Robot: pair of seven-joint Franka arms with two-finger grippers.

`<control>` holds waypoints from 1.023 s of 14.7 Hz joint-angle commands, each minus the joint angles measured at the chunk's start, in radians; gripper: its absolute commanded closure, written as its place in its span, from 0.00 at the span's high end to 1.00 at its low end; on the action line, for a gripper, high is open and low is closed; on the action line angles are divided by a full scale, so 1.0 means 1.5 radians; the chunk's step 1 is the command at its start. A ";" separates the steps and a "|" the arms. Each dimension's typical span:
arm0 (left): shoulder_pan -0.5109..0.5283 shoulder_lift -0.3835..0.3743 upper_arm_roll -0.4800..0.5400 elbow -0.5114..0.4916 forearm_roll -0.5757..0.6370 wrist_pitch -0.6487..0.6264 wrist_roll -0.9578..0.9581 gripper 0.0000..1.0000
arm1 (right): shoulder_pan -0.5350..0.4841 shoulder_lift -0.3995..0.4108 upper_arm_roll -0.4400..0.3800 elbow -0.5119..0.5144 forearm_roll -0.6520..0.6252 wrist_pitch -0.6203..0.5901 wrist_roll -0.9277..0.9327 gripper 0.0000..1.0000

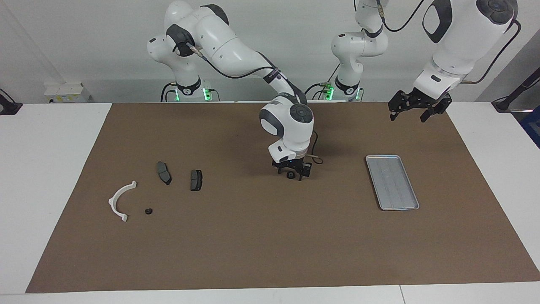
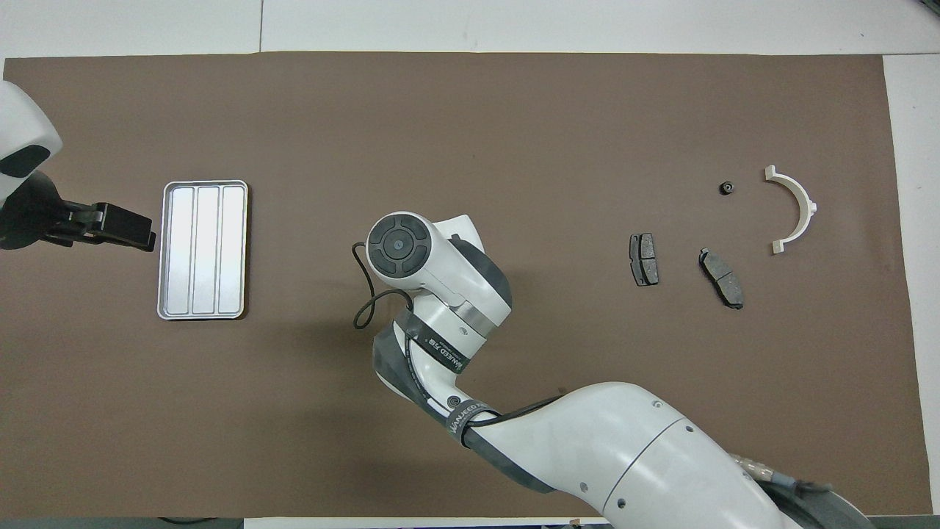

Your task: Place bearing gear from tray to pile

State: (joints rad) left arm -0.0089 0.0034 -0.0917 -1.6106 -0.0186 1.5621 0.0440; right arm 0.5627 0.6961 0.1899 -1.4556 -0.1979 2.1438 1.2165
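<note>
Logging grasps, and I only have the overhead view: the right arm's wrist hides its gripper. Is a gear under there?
Observer: Yes. The facing view shows a small black gear lying on the mat below that wrist.
Operator: Is it gripped?
Observer: Not yet. The right gripper is down at the mat, with its fingers open on either side of the gear.
Operator: How high is the left gripper?
Observer: The left gripper hangs open well above the mat, waiting.
</note>
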 commanded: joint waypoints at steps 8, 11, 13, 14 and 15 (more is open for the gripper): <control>0.003 -0.022 -0.003 -0.018 0.006 0.015 0.002 1.00 | -0.002 -0.013 0.005 -0.016 -0.010 0.003 0.027 0.32; 0.003 -0.023 -0.003 -0.018 0.006 0.015 0.002 1.00 | -0.002 -0.013 0.005 -0.016 -0.009 0.008 0.027 0.00; 0.003 -0.023 -0.003 -0.018 0.006 0.015 0.002 1.00 | -0.002 -0.013 0.005 -0.015 -0.009 0.004 0.027 0.00; 0.003 -0.023 -0.003 -0.018 0.006 0.016 0.002 1.00 | -0.002 -0.012 0.004 -0.006 -0.009 -0.006 0.027 0.00; 0.003 -0.023 -0.003 -0.018 0.006 0.015 0.002 1.00 | -0.002 -0.012 0.004 0.005 -0.010 -0.019 0.027 0.00</control>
State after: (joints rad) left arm -0.0089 -0.0040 -0.0936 -1.6106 -0.0186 1.5697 0.0440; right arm 0.5675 0.6843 0.1902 -1.4540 -0.1979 2.1413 1.2223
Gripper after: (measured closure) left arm 0.000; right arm 0.652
